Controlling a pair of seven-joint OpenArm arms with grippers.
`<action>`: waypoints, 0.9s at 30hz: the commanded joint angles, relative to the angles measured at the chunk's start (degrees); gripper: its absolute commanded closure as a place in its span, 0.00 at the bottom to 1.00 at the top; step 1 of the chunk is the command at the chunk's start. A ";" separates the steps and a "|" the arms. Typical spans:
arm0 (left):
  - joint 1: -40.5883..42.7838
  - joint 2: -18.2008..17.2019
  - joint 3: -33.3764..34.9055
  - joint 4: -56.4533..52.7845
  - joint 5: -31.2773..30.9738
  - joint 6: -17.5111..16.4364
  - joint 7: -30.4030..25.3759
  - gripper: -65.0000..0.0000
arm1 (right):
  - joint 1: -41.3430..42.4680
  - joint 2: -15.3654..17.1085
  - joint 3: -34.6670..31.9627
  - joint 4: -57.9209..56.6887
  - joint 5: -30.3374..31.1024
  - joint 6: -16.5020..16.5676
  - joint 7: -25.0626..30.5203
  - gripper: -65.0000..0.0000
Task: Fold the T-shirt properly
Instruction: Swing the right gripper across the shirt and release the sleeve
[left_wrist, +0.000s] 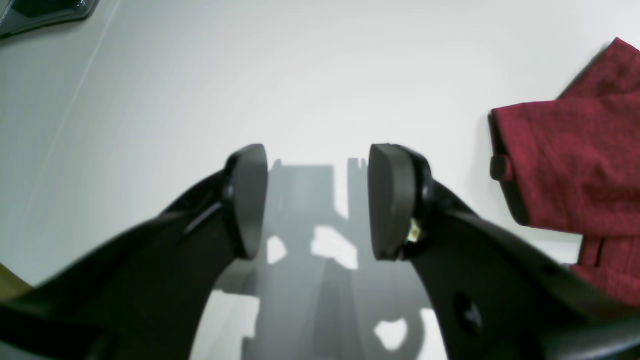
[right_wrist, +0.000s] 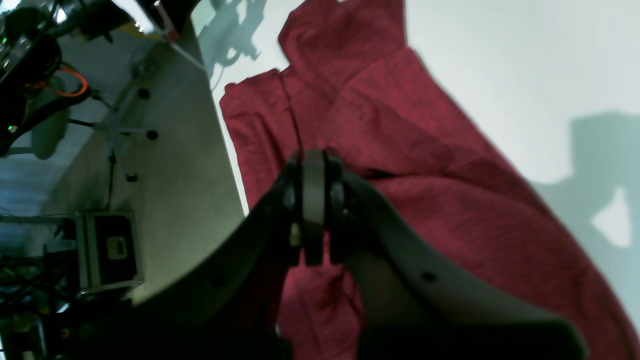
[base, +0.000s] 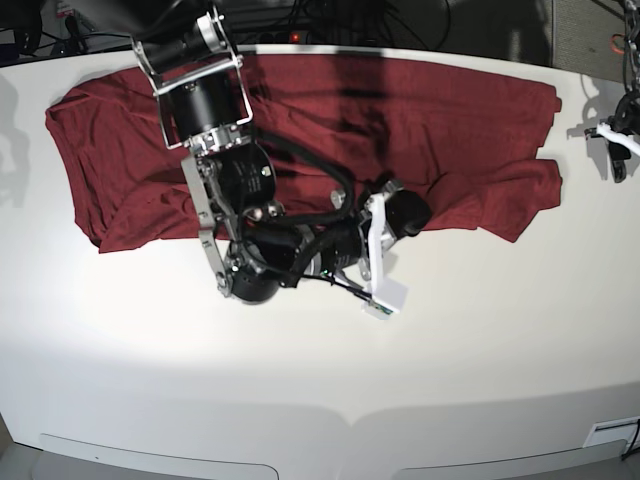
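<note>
The white counter (base: 320, 390) carries the T-shirt (base: 430, 130) spread across its far side, rumpled, with its near hem drawn up in places; no neat fold shows, so most of the folding looks left to do. The right end effector (right_wrist: 314, 210) is pressed together above the cloth's near edge; whether it pinches fabric I cannot tell. The left end effector (left_wrist: 318, 200) stands spread and empty over bare counter, beside a sleeve.

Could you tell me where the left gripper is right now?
In the base view the left gripper is at the far right edge, over bare table just beyond the T-shirt.
</note>
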 joint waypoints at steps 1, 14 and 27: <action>-0.11 -0.98 -0.48 1.14 -0.22 0.39 -1.51 0.53 | 0.70 -0.31 -0.22 1.11 2.21 0.25 1.01 1.00; -0.11 -0.96 -0.48 1.14 -2.14 0.39 -0.22 0.53 | -1.44 -5.84 -7.67 1.09 -0.92 0.25 3.45 1.00; -0.11 -0.96 -0.48 1.14 -2.14 0.37 0.87 0.53 | -1.42 -6.16 -11.89 1.09 3.10 0.25 5.49 0.54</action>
